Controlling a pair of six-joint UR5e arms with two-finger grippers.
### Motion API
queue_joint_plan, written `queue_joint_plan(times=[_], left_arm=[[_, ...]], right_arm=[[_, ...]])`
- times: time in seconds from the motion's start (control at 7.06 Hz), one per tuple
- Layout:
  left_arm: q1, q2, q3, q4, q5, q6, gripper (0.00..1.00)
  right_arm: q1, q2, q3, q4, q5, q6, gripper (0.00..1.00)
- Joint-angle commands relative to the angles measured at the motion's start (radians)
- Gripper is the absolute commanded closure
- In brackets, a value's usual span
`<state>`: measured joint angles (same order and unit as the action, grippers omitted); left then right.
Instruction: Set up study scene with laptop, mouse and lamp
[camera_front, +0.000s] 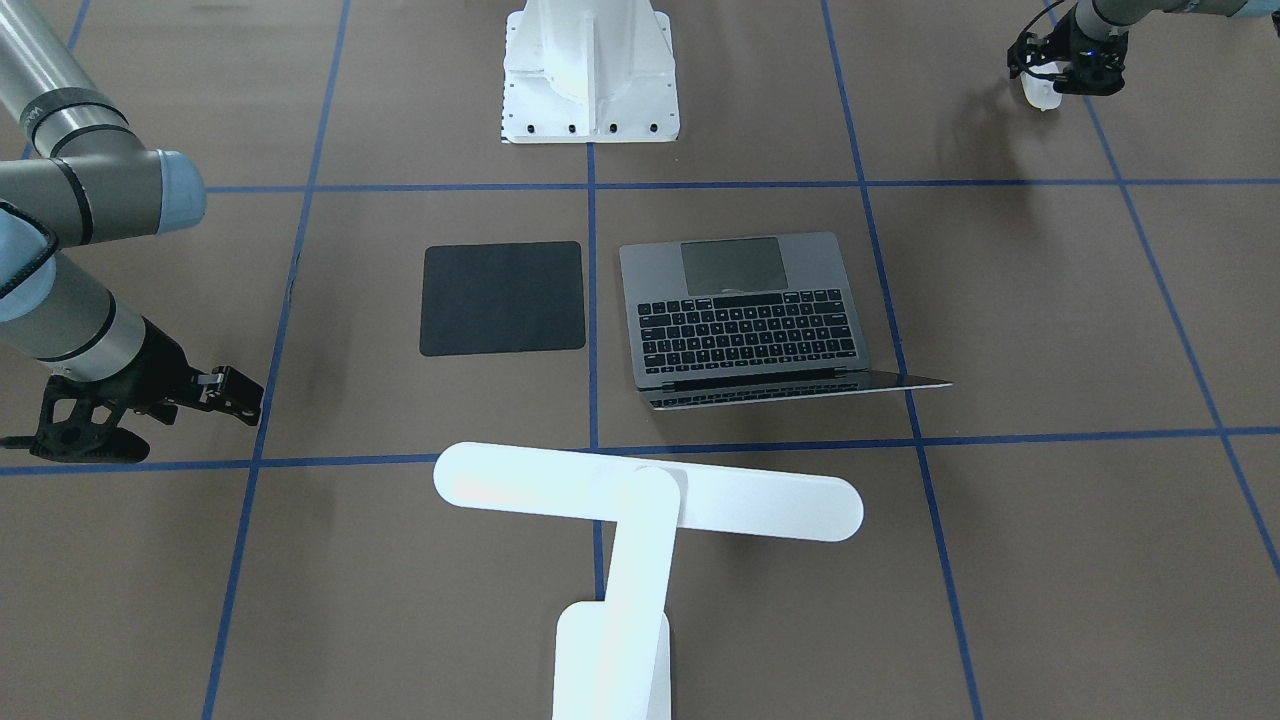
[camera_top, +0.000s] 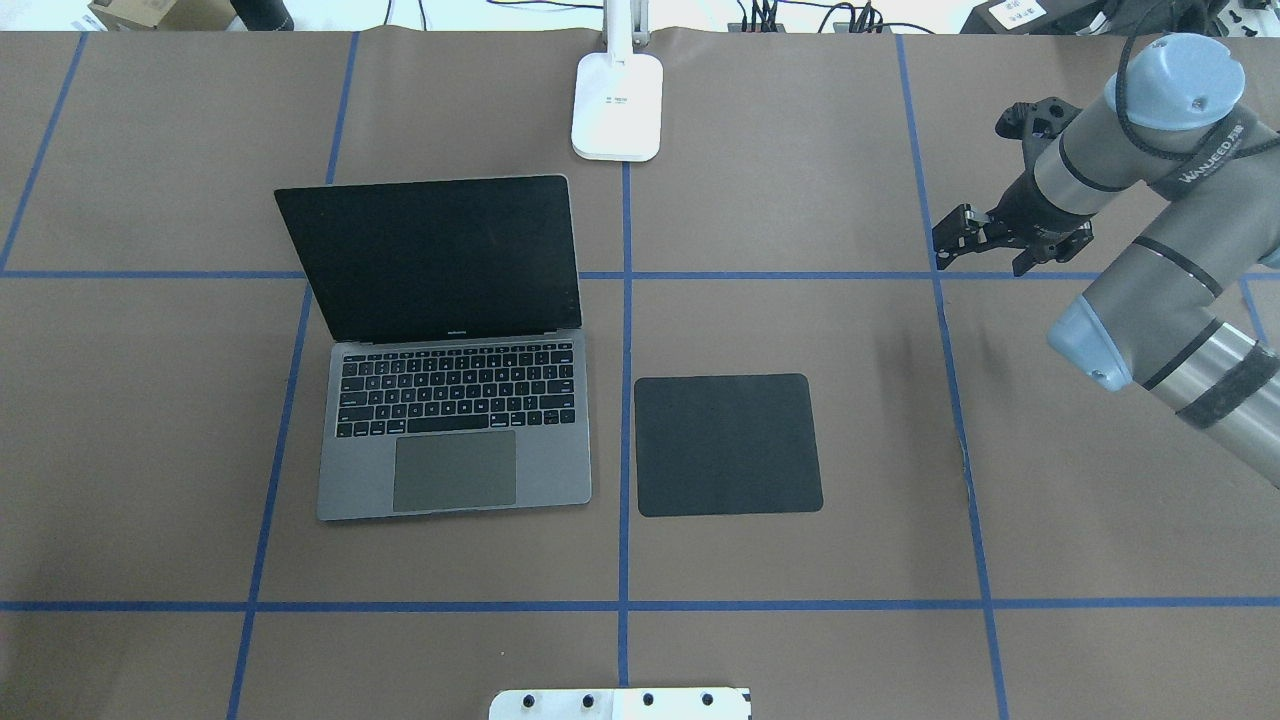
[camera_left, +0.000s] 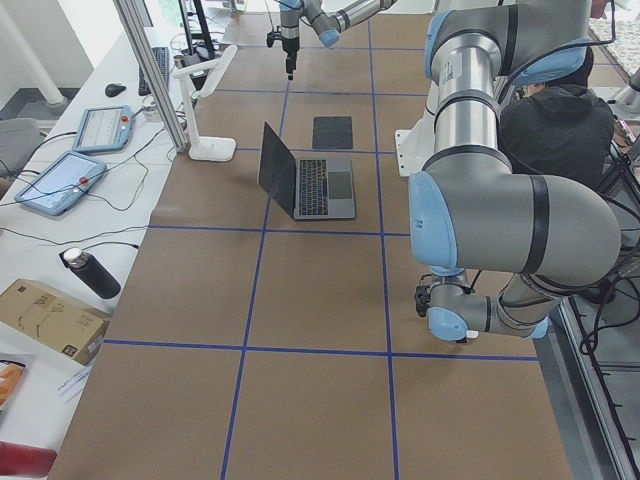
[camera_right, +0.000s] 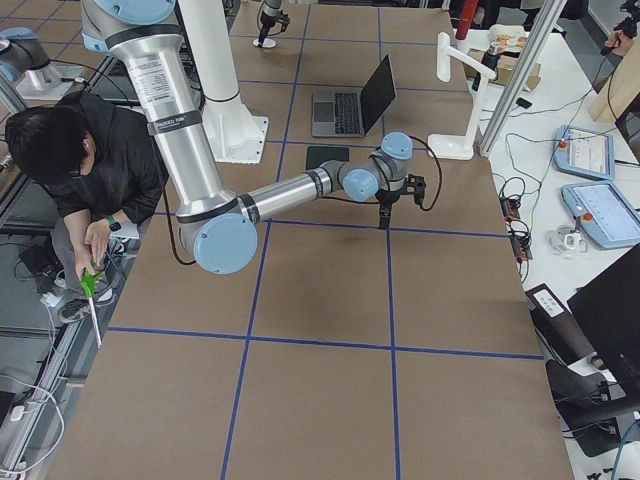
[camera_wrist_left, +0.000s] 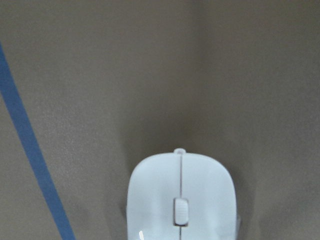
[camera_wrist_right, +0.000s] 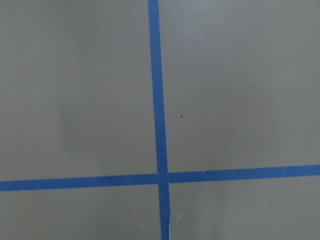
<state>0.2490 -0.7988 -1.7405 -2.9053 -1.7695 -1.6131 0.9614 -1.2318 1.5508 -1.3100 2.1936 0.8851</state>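
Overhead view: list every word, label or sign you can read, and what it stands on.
"WA...EED", middle blurred: white lettering on the grey right arm.
Label under the screen of the slim dark-grey laptop: too small to read.
Marks on the base of the white T-shaped desk lamp: too small.

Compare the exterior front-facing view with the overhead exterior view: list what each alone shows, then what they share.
Front-facing only: the left gripper at the small glossy white oval mouse, and the long round-ended bar head of the white T-shaped desk lamp. Overhead only: the black screen face of the slim dark-grey metal laptop, and cables at the view's top edge. Both: the laptop, the black square mouse pad, the right gripper, the lamp's base and the white bolted pedestal.
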Motion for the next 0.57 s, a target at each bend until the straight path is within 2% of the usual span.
queue_joint_plan(times=[0.0,0.14,0.28,0.42], left_arm=[[0.001,-0.006,-0.001,0.000,-0.001,-0.007,0.47],[0.012,-0.010,-0.001,-0.002,0.001,-0.036,0.57],[0.013,-0.008,-0.001,-0.005,0.001,-0.040,0.62],[0.012,-0.005,-0.002,-0.020,-0.001,-0.042,0.63]], right_arm=[[-0.001,0.000,0.003,0.000,0.000,0.002,0.01],[-0.001,-0.002,0.005,0.000,0.000,0.002,0.01],[-0.001,-0.002,0.005,0.000,0.000,0.000,0.01],[-0.003,-0.002,0.005,0.000,0.000,0.002,0.01]])
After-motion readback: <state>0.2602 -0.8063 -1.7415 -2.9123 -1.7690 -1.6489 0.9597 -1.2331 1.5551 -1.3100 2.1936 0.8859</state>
